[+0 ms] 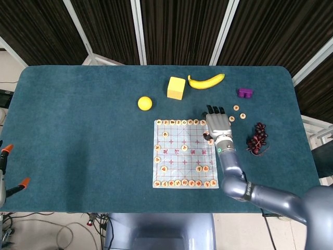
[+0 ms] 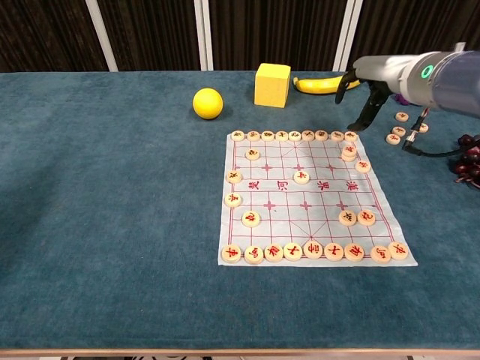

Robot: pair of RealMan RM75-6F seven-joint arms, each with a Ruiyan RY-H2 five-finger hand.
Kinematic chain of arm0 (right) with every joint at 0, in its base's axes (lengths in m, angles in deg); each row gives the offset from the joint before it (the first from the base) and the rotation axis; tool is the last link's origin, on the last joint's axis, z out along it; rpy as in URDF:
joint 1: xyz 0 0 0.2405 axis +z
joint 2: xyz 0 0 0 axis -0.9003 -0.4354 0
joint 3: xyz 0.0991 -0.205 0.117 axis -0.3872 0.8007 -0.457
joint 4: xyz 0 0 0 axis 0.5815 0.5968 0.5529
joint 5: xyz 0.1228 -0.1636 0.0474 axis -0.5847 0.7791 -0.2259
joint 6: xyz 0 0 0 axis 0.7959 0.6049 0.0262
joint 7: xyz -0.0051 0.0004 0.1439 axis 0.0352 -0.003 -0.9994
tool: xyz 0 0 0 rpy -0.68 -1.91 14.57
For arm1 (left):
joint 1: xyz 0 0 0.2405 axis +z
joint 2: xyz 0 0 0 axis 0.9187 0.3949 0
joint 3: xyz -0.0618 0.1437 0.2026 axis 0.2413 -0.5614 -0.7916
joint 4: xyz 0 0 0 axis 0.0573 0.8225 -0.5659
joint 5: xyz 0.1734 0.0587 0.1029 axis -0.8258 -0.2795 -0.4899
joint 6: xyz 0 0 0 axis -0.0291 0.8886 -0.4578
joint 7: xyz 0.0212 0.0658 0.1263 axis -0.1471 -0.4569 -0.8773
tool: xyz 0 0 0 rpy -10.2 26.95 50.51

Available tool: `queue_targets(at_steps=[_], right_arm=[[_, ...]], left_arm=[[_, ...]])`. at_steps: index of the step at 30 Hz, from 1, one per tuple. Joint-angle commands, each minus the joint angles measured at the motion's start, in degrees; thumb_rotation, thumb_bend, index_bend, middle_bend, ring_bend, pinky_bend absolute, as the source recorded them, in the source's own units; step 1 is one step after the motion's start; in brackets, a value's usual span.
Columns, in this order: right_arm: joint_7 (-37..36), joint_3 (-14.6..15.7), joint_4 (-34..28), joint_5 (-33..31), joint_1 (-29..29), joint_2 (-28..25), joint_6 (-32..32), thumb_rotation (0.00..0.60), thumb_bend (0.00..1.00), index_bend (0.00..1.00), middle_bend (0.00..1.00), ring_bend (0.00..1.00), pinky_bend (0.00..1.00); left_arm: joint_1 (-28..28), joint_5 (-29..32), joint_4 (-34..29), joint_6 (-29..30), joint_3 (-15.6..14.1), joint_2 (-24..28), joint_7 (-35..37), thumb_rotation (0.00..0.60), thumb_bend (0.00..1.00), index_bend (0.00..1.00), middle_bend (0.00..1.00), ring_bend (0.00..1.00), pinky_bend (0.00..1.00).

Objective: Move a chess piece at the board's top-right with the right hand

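Note:
The paper chess board (image 2: 322, 196) (image 1: 177, 159) lies on the blue table, with round wooden pieces along its near and far rows. At its top-right corner a piece (image 2: 349, 152) sits beside the right edge, and another piece (image 2: 363, 166) lies just below it. My right hand (image 2: 361, 96) (image 1: 218, 125) hovers above and behind that corner, fingers pointing mostly forward and spread, holding nothing. It touches no piece. The left hand shows only at the left edge of the head view.
Four loose pieces (image 2: 393, 138) lie off the board to the right. A banana (image 2: 328, 82), yellow cube (image 2: 272, 85) and yellow ball (image 2: 208, 103) sit behind the board. A purple block (image 1: 245, 92) and dark grapes (image 1: 257, 139) lie at the right.

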Motion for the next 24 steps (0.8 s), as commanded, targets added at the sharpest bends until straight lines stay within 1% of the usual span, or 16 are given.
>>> queue_targets(at_steps=[1, 3, 4, 6, 9, 10, 12, 14, 16, 19, 21, 24], right_arm=[[-7.3, 1.5, -13.8, 12.9, -8.0, -9.4, 9.1, 0.600, 0.37, 0.23, 0.03, 0.02, 0.04], [-9.9, 4.9, -19.7, 20.6, -12.9, -13.4, 13.9, 0.600, 0.37, 0.22, 0.03, 0.02, 0.04], [-11.2, 6.7, -21.6, 24.4, -15.1, -14.7, 16.0, 0.600, 0.37, 0.21, 0.03, 0.02, 0.04], [-14.2, 11.4, -24.5, 33.3, -20.4, -16.6, 21.6, 0.600, 0.37, 0.21, 0.03, 0.02, 0.04], [-19.4, 18.1, -24.0, 46.5, -27.5, -16.7, 29.5, 0.600, 0.37, 0.21, 0.03, 0.02, 0.04], [-20.8, 20.1, -23.0, 50.2, -29.6, -16.4, 31.8, 0.600, 0.37, 0.21, 0.03, 0.02, 0.04], [-22.3, 23.0, -20.5, 55.4, -33.2, -15.6, 35.8, 0.600, 0.37, 0.21, 0.03, 0.02, 0.04], [-23.3, 24.8, -18.0, 59.0, -36.1, -14.6, 39.0, 0.600, 0.37, 0.21, 0.03, 0.02, 0.04], [-24.1, 26.1, -15.0, 61.2, -38.8, -13.3, 41.4, 0.600, 0.37, 0.21, 0.03, 0.02, 0.04], [-25.2, 27.5, -10.9, 61.9, -41.8, -11.9, 42.1, 0.600, 0.37, 0.21, 0.03, 0.02, 0.04], [-26.1, 27.2, -8.8, 61.7, -43.0, -11.4, 42.2, 0.600, 0.37, 0.21, 0.03, 0.02, 0.04], [-26.9, 25.6, -7.6, 61.1, -44.0, -11.4, 42.5, 0.600, 0.37, 0.21, 0.03, 0.01, 0.04]], left_arm=[[0.0, 0.1, -0.2, -0.1, -0.1, 0.1, -0.1, 0.600, 0.03, 0.14, 0.01, 0.00, 0.06], [0.0, 0.0, -0.3, -0.1, -0.1, 0.1, -0.1, 0.600, 0.03, 0.14, 0.01, 0.00, 0.06], [0.1, 0.0, -0.4, 0.0, -0.1, 0.1, -0.2, 0.600, 0.03, 0.14, 0.01, 0.00, 0.06], [0.1, -0.2, -0.4, 0.2, 0.0, 0.1, -0.1, 0.600, 0.03, 0.14, 0.01, 0.00, 0.06], [0.1, -0.8, -0.1, 0.7, 0.0, -0.1, 0.2, 0.600, 0.03, 0.14, 0.01, 0.00, 0.06], [0.2, -0.9, -0.1, 0.9, 0.0, -0.2, 0.1, 0.600, 0.03, 0.14, 0.01, 0.00, 0.06], [0.2, -0.6, -0.1, 0.9, 0.0, -0.3, -0.1, 0.600, 0.03, 0.14, 0.01, 0.00, 0.06], [0.3, -0.2, -0.2, 0.9, 0.2, -0.2, -0.2, 0.600, 0.03, 0.14, 0.01, 0.00, 0.06], [0.4, 0.2, -0.3, 1.1, 0.5, -0.1, 0.0, 0.600, 0.03, 0.14, 0.01, 0.00, 0.06], [0.6, 0.8, 0.0, 1.7, 1.2, 0.2, 1.1, 0.600, 0.03, 0.14, 0.01, 0.00, 0.06], [0.7, 1.9, 0.1, 1.4, 1.5, 0.5, 1.3, 0.600, 0.03, 0.14, 0.01, 0.00, 0.06], [0.7, 3.6, -0.4, 0.3, 1.8, 0.9, 1.0, 0.600, 0.03, 0.14, 0.01, 0.00, 0.06]])
